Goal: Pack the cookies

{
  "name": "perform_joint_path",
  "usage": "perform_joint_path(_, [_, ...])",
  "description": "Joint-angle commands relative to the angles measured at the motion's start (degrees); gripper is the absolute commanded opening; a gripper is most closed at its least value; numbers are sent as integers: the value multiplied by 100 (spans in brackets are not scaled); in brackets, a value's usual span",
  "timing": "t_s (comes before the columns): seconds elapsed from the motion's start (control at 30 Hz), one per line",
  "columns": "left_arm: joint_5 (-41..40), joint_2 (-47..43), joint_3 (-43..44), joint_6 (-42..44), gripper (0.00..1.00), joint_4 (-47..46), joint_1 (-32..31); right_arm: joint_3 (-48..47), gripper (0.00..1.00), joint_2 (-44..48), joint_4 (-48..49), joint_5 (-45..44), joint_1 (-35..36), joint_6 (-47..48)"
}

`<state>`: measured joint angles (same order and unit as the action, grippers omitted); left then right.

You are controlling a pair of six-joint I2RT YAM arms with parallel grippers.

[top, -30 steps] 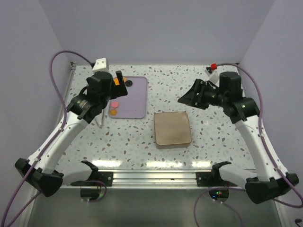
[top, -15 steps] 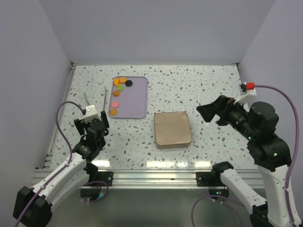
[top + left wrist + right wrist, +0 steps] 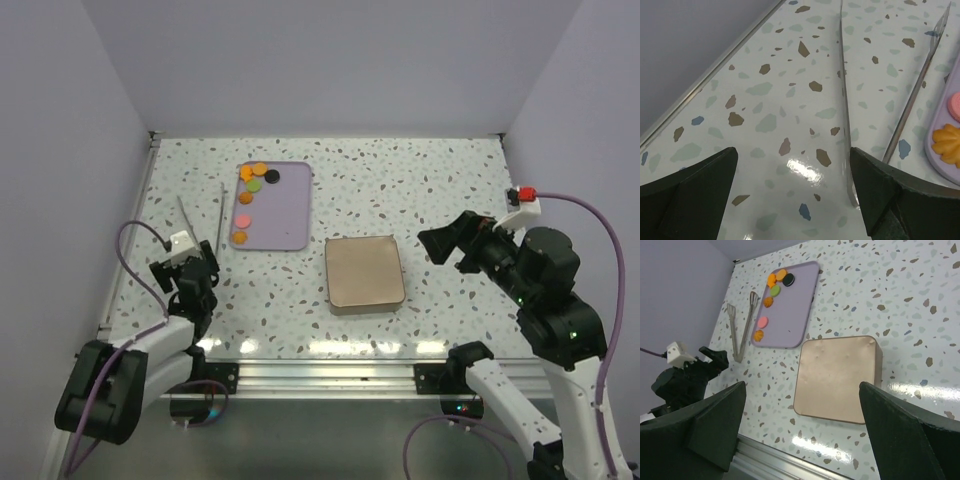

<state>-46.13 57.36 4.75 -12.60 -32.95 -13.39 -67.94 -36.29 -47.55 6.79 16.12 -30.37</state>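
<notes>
Several cookies (image 3: pixel 246 197) lie along the left side of the lilac tray (image 3: pixel 285 215): orange rounds and stars, one green, one pink, one black (image 3: pixel 272 176). The right wrist view shows them too (image 3: pixel 769 302). The left wrist view shows an orange star (image 3: pixel 949 144) and a pink one (image 3: pixel 955 106) at its right edge. My left gripper (image 3: pixel 203 264) is open and empty, low over the table near the front left, just short of the metal tongs (image 3: pixel 844 100). My right gripper (image 3: pixel 442 243) is open and empty, raised to the right of the tan box (image 3: pixel 365 272).
The tongs (image 3: pixel 200 213) lie on the table left of the tray, their joined end toward me. The tan box (image 3: pixel 837 377) sits mid-table with its lid on. A metal rail (image 3: pixel 330 375) runs along the front edge. Walls stand at the left, back and right.
My left arm has drawn back from the tray to the near left and dropped low; the tongs now lie on the table. My right arm has drawn back to the right.
</notes>
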Motion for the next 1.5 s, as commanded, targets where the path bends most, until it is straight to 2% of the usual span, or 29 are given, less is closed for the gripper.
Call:
perform_joint_path(0.0, [839, 563, 34, 370, 100, -1932, 362, 18, 99, -114, 387, -143, 5, 40])
perform_joint_path(0.03, [990, 705, 34, 468, 100, -2474, 424, 44, 99, -132, 430, -143, 5, 31])
perform_joint_path(0.13, [1632, 1250, 87, 627, 100, -3267, 749, 105, 99, -246, 527, -134, -3, 22])
perform_joint_path(0.27, [2046, 1830, 456, 548, 100, -3384, 996, 211, 99, -378, 668, -134, 5, -22])
perform_joint_path(0.3, [2168, 2179, 352, 583, 100, -3663, 1039, 246, 99, -431, 694, -142, 5, -22])
perform_joint_path(0.33, [2257, 2417, 264, 670, 100, -4580, 1049, 290, 99, -510, 712, -177, 5, -22])
perform_joint_path(0.37, [2954, 2550, 272, 915, 100, -4545, 1049, 308, 99, -563, 712, -212, 5, -22])
perform_joint_path(0.4, [3108, 2691, 446, 996, 100, -4171, 1040, 325, 99, -607, 712, -239, 5, -13])
perform_joint_path(0.43, [3153, 2945, 387, 1101, 100, -4889, 1040, 378, 99, -685, 756, -257, 5, -13])
perform_joint_path(0.47, [3258, 2921, 403, 1119, 100, -5010, 1023, 404, 99, -721, 791, -257, 5, -13])
perform_joint_path(0.5, [3268, 2773, 482, 1067, 100, -4228, 1031, 439, 99, -739, 835, -248, -3, -21])
perform_joint_path(0.57, [3242, 2981, 369, 1171, 100, -4981, 1031, 562, 99, -783, 940, -257, 5, -83])
perform_joint_path(0.6, [3251, 2834, 447, 1085, 100, -4306, 1031, 632, 99, -791, 1019, -257, -3, -153])
perform_joint_path(0.67, [3181, 3007, 378, 1180, 100, -4788, 1005, 694, 99, -765, 1133, -204, 5, -206])
perform_joint_path(0.73, [2997, 2843, 465, 1164, 100, -4362, 891, 782, 99, -748, 1283, -169, -3, -320])
perform_joint_path(0.8, [2952, 2991, 395, 1225, 100, -4737, 873, 835, 99, -774, 1318, -178, 5, -381])
perform_joint_path(0.87, [2978, 2877, 438, 1181, 100, -4449, 873, 862, 99, -809, 1318, -134, 5, -399])
perform_joint_path(0.93, [2987, 2965, 404, 1225, 100, -4721, 873, 932, 99, -827, 1327, -99, 5, -443])
perform_joint_path(1.0, [2987, 2877, 439, 1181, 100, -4519, 873, 1002, 99, -809, 1371, -90, 5, -487])
perform_joint_path(1.47, [2978, 2930, 421, 1190, 100, -4615, 873, 941, 99, -959, 1547, 42, 5, -399])
